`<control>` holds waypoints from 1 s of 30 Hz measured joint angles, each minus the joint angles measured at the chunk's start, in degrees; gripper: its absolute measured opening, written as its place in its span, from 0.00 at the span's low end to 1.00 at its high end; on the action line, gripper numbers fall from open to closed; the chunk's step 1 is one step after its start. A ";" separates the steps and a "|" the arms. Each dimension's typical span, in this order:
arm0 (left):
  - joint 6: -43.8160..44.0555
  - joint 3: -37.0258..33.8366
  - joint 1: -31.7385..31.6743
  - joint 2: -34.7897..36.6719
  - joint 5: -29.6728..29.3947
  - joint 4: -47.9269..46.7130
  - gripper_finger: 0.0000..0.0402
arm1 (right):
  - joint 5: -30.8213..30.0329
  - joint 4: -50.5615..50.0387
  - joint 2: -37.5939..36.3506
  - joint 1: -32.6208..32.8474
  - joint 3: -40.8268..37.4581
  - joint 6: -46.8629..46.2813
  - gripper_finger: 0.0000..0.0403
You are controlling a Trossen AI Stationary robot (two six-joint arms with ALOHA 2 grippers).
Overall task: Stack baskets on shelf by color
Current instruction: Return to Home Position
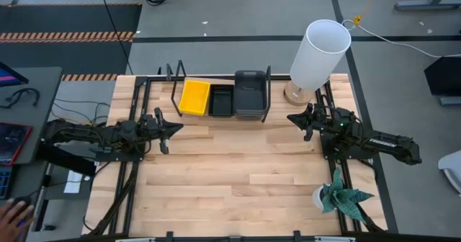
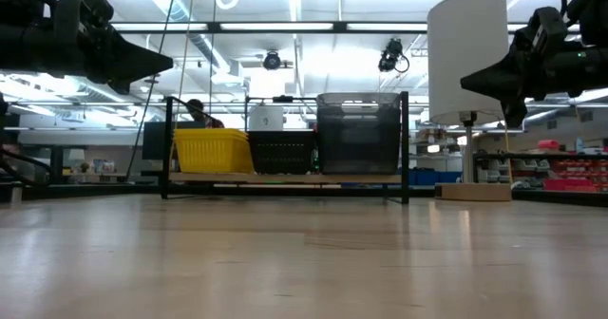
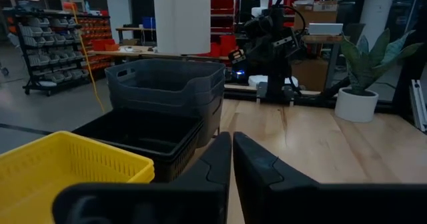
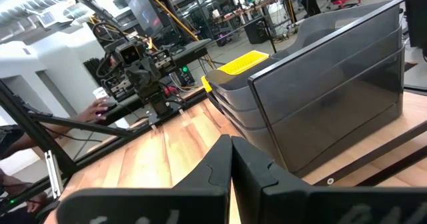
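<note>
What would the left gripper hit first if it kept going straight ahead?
Likely the right gripper facing it, though depth is unclear; the left gripper seems aimed just clear of the shelf.

Left arm [image 1: 94,135] lay folded at left side, forearm level, pointed toward right arm [image 1: 374,140]. Left gripper [image 1: 177,127] faced inward, fingers [image 3: 213,171] pressed together. Right arm lay folded at right side in mirrored pose. Right gripper [image 1: 292,117] faced inward, its fingers [image 4: 217,167] likewise pressed together. Both grippers hung raised, well apart, tips facing each other.
</note>
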State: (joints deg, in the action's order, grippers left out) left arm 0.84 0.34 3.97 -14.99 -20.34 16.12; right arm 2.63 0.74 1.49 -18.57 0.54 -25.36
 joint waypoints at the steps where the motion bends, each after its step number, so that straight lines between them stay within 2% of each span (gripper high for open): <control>1: 0.00 0.00 0.02 -0.01 0.00 0.00 0.05 | 0.00 0.01 -0.01 0.00 0.00 0.00 0.03; 30: 0.00 0.00 0.02 0.01 0.00 0.00 0.07 | 0.02 -0.01 -0.01 0.00 0.02 0.00 0.03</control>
State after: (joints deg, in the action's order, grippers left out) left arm 0.84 0.34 3.99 -14.98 -20.34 16.12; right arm 2.65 0.73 1.48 -18.57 0.56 -25.36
